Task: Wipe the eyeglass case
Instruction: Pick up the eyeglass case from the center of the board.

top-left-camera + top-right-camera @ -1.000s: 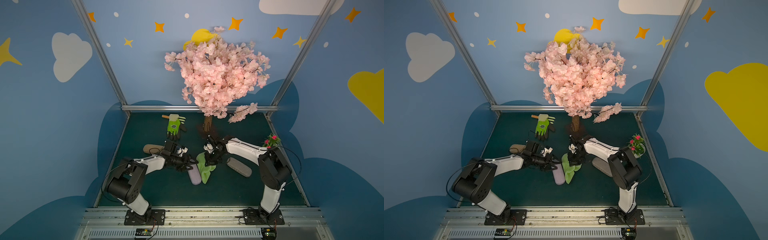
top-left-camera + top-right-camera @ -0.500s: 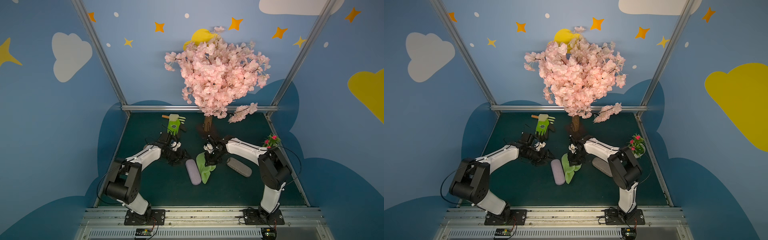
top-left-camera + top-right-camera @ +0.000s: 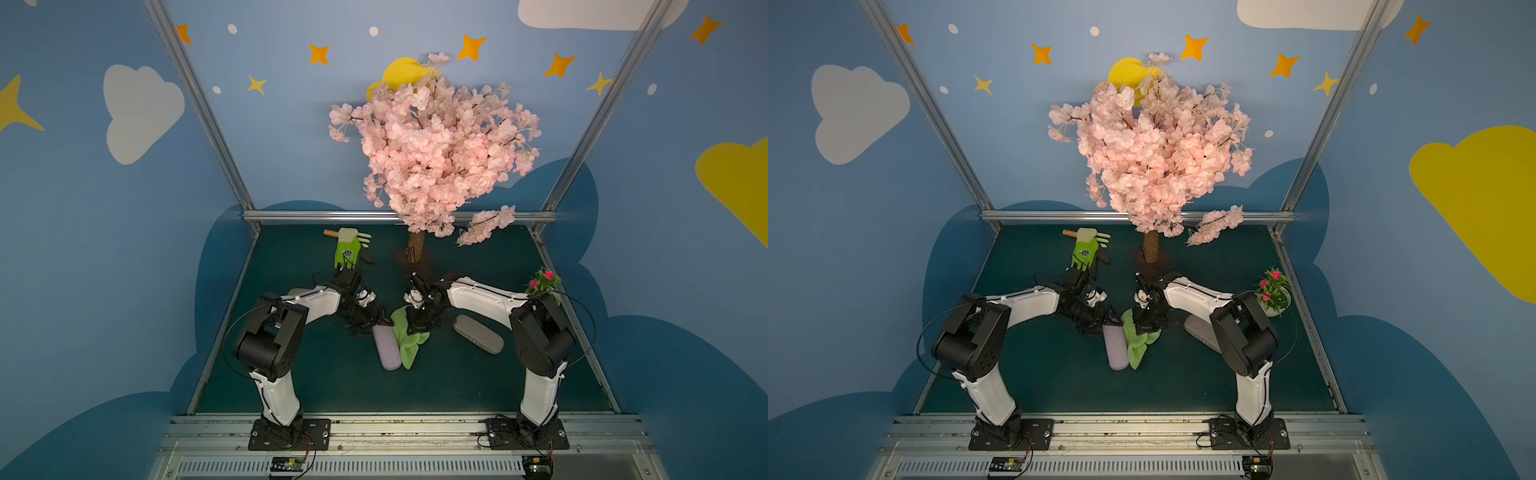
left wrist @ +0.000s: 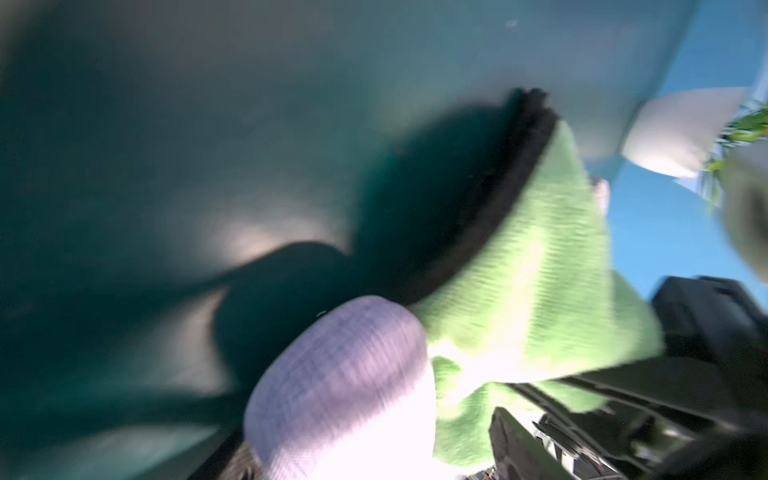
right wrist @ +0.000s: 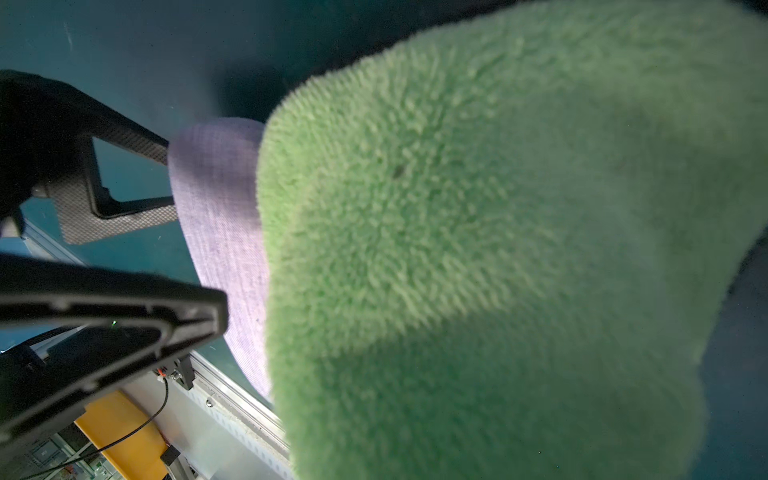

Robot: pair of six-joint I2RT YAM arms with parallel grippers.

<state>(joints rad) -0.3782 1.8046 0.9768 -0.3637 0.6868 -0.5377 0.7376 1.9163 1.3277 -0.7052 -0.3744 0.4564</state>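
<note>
On the dark green mat (image 3: 316, 386), the right gripper (image 3: 417, 330) is pinching a fluffy green cloth (image 3: 409, 347) against the oblong lilac fabric eyeglass case (image 3: 386, 349), ready to wipe; the left gripper (image 3: 370, 323), spread, is apparently steadying its far end.

**Clearances on the work floor.** The front strip of the dark green mat (image 3: 332, 390) lies open from front-left to front-right corner. At mid-mat a lilac fabric eyeglass case (image 3: 386, 347) and a green fleece cloth (image 3: 409, 351) lie touching. A grey fabric case (image 3: 478, 334) lies right of centre, and a small pink-flowered pot plant (image 3: 544, 284) crowds the right edge. A pink blossom tree (image 3: 432, 158) overhangs the back edge, with a green work glove (image 3: 347, 251) to its left.
</note>
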